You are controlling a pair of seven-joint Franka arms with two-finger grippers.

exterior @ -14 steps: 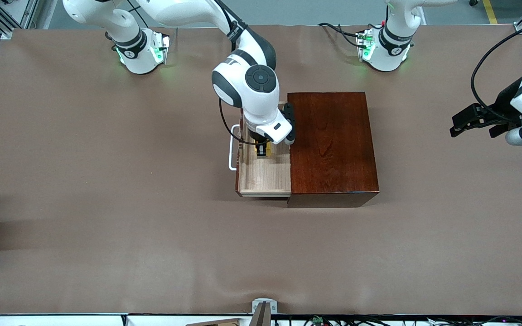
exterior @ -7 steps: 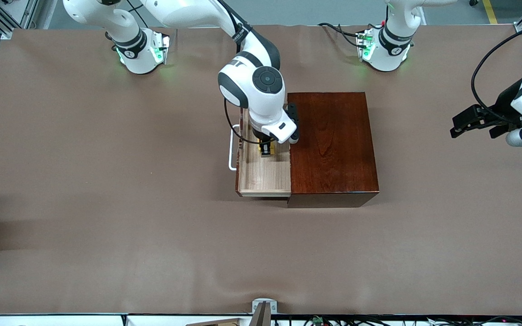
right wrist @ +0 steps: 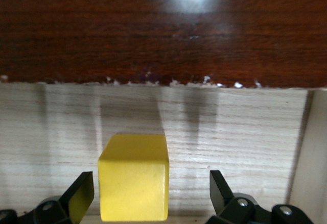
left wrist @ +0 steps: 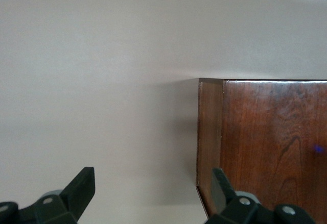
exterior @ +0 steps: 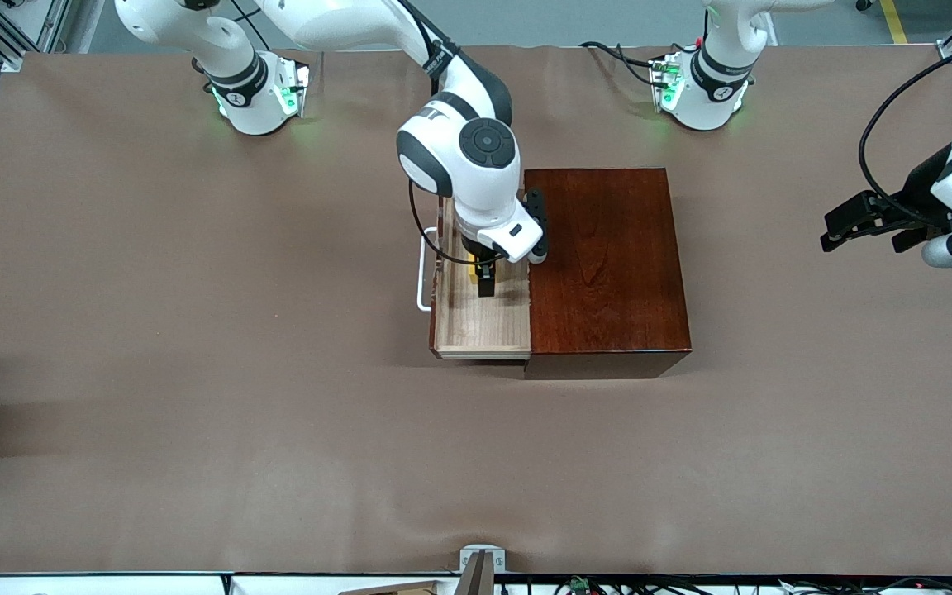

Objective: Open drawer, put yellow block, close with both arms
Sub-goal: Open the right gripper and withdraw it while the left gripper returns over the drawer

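Observation:
The dark reddish-brown box (exterior: 608, 264) stands mid-table with its drawer (exterior: 480, 324) pulled out toward the right arm's end, white bar handle (exterior: 421, 277) leading. My right gripper (exterior: 486, 279) reaches down into the drawer and is open. The yellow block (right wrist: 134, 175) rests on the pale wood floor (right wrist: 245, 132) between the fingers, close to one and well apart from the other; in the front view only a sliver of it (exterior: 480, 271) shows. My left gripper (exterior: 860, 240) waits open and empty in the air over the table at the left arm's end, facing the box's side (left wrist: 265, 142).
The box's glossy top (right wrist: 163, 30) overhangs the drawer's inner part. Brown table cloth (exterior: 195, 372) surrounds the box. A small metal bracket (exterior: 482, 562) sits at the table edge nearest the front camera.
The right gripper moved a little toward the left arm's end, then opened and let go of the yellow block, which now rests on the drawer floor. The left arm has not moved.

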